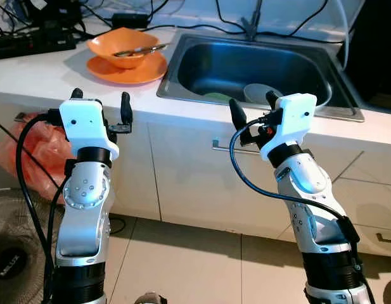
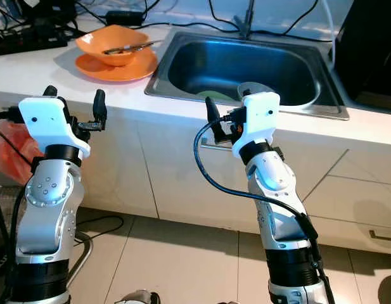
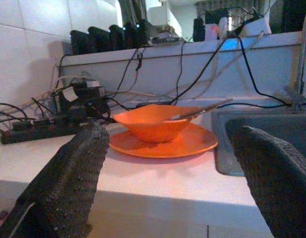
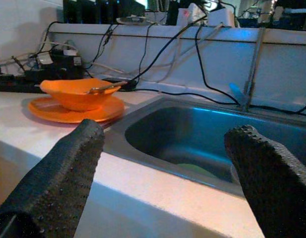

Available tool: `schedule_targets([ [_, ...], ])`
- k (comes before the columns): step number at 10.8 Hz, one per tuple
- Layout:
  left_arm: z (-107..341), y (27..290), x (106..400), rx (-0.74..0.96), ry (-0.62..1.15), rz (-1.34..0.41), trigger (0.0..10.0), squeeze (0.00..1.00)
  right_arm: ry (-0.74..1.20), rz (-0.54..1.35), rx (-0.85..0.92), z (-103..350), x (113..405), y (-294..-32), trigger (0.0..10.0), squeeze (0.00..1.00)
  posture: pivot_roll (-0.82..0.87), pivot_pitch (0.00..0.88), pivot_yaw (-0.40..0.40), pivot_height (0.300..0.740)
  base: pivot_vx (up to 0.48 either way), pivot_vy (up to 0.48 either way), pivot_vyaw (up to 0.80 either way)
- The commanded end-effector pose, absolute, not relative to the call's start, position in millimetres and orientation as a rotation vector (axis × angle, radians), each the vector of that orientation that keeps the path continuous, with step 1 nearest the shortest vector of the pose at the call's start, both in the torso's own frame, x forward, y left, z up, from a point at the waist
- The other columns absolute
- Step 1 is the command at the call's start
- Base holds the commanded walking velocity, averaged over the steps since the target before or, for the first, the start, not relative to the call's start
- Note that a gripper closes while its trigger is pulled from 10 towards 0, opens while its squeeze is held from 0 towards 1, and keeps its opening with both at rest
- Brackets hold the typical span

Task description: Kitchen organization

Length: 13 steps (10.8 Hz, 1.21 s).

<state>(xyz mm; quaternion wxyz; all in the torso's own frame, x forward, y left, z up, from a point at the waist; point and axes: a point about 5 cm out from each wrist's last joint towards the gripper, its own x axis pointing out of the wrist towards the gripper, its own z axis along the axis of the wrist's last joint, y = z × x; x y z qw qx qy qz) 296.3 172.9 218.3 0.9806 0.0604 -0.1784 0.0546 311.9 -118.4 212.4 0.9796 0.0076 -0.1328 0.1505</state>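
The steel sink [image 1: 258, 69] is set into the white tabletop [image 1: 49, 79]. Just beside the sink, on the tabletop toward the robot's left, an orange bowl [image 1: 122, 45] sits on an orange plate [image 1: 128, 68], with a utensil [image 1: 141, 50] resting across the bowl. Inside the sink lie a green dish [image 1: 215, 97] and a pale bowl [image 1: 262, 94]. The left pincer [image 1: 100, 107] hovers in front of the tabletop edge, near the plate, fingers spread and released, grasping nothing. The right pincer [image 1: 253, 107] hovers before the sink's front rim, likewise released. Black cables and a power strip [image 1: 30, 41] lie behind the bowl.
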Motion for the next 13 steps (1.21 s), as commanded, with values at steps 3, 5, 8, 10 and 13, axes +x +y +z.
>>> schedule_targets([
  [3, 225.7, 172.2, 295.4, 0.116, -0.382, 0.109, 10.0, 0.0, -0.291, 0.296, 0.018, 216.8, 311.6, -120.5, 10.0, 0.07, 0.06, 0.068, -0.011, 0.74, 0.331, 0.0, 0.0],
  [5, 225.6, 172.4, 295.3, 0.114, -0.38, 0.109, 10.0, 0.0, -0.286, 0.295, 0.015, 215.2, 311.4, -120.6, 10.0, 0.07, 0.06, 0.072, -0.011, 0.74, 0.349, 0.0, 0.0],
  [8, 224.3, 172.3, 295.7, 0.113, -0.373, 0.108, 10.0, 0.0, -0.281, 0.294, 0.009, 213.7, 311.3, -121.3, 10.0, 0.05, 0.06, 0.075, -0.011, 0.74, 0.358, 0.0, 0.0],
  [10, 224.3, 171.8, 296.3, 0.111, -0.372, 0.106, 10.0, 0.0, -0.28, 0.293, 0.007, 213.7, 311.3, -121.7, 10.0, 0.06, 0.06, 0.075, -0.011, 0.74, 0.358, 0.0, 0.0],
  [13, 223.5, 170.4, 296.6, 0.11, -0.37, 0.099, 10.0, 0.0, -0.279, 0.294, 0.006, 213.5, 311.3, -121.9, 10.0, 0.07, 0.05, 0.075, -0.013, 0.74, 0.388, 0.0, 0.0],
])
